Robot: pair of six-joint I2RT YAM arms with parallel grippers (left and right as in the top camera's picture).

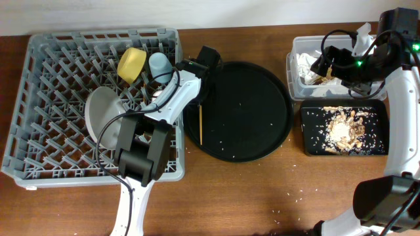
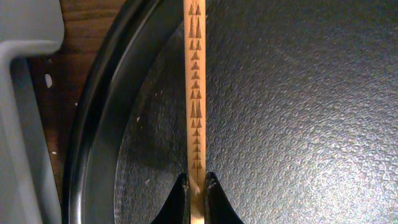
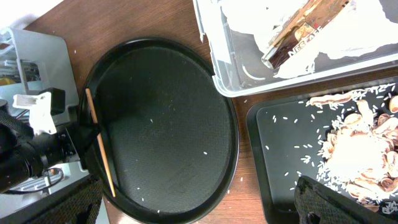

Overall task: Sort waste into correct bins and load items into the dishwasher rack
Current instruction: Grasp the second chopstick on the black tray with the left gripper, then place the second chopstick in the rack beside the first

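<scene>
Left hand (image 2: 197, 178) pinches a wooden chopstick (image 2: 196, 93) at the round black tray's (image 2: 292, 99) left edge; right hand (image 1: 328, 63) gapes empty over the clear tub (image 1: 293, 64).

Overhead: bright, even, soft light; faint shadow under rack (image 1: 59, 98) at 6 o'clock; rack edges bow slightly; no glare on round tray (image 1: 262, 85).
Left wrist: dimmer, close-up; chopstick (image 2: 196, 93) sharp; sheen on tray grain at 2 o'clock; rack edge at 9 o'clock soft.
Right wrist: napkins (image 3: 354, 53) blown out white at 1 o'clock.
</scene>
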